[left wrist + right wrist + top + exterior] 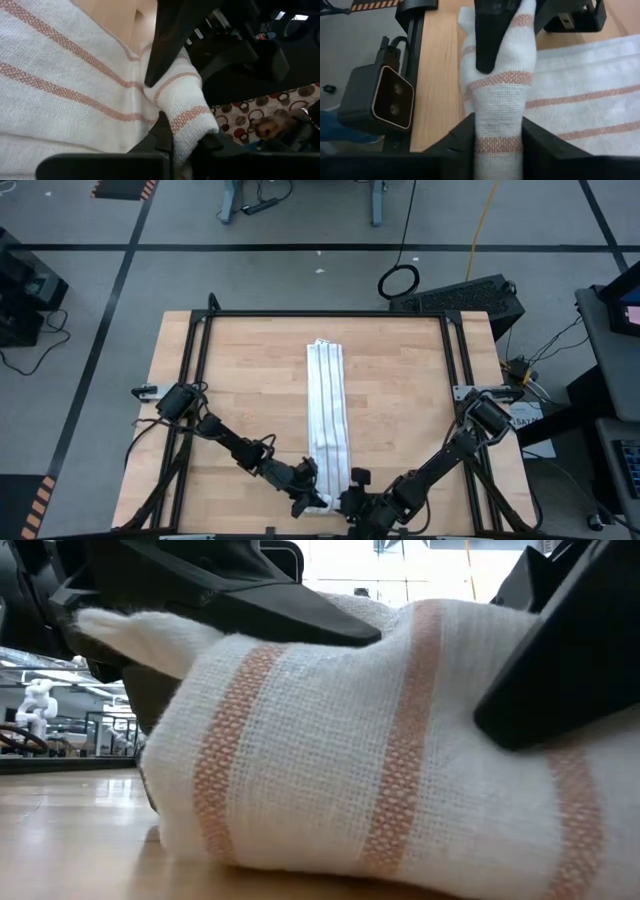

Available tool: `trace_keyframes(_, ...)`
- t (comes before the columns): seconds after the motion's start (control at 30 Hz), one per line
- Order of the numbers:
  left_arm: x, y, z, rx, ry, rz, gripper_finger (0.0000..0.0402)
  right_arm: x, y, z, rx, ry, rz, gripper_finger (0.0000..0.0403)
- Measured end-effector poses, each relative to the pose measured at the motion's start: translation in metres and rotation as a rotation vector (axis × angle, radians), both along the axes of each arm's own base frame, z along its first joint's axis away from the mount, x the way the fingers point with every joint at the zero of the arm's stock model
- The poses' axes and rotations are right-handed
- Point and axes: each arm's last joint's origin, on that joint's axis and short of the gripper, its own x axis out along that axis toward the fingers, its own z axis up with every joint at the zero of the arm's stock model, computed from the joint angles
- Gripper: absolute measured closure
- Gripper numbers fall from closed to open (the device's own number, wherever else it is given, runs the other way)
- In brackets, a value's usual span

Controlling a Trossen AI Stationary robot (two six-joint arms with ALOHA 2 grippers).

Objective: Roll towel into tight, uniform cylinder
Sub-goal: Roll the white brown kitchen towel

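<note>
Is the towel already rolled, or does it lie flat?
Mostly flat: the towel lies as a long folded strip; only its near end is bunched up between both grippers.

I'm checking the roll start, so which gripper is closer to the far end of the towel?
Neither clearly. The left gripper and the right gripper both clamp the towel at its near end, left corner and right corner, equally far from the far end.

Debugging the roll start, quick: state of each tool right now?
Left tool: shut on the towel, pinching its near end.
Right tool: shut on the towel, near end between its fingers.
</note>
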Motion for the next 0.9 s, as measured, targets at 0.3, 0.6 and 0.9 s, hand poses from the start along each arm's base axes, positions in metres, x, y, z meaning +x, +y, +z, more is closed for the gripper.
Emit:
trace_keyframes(0.3, 0.001, -0.002, 0.007, -0.005, 0.042, -0.049, 0.0319, 0.009, -0.008, -0.003, 0.048, 0.054, 0.044, 0.0385)
trace_keyframes(0.6, -0.017, 0.005, 0.037, 0.065, 0.196, -0.071, 0.0218, 0.016, -0.013, -0.005, 0.058, 0.065, 0.090, 0.0378)
trace_keyframes(0.9, -0.035, -0.004, 0.086, 0.336, -0.068, -0.033, 0.0213, 0.023, -0.019, -0.005, 0.119, 0.110, 0.183, 0.0379)
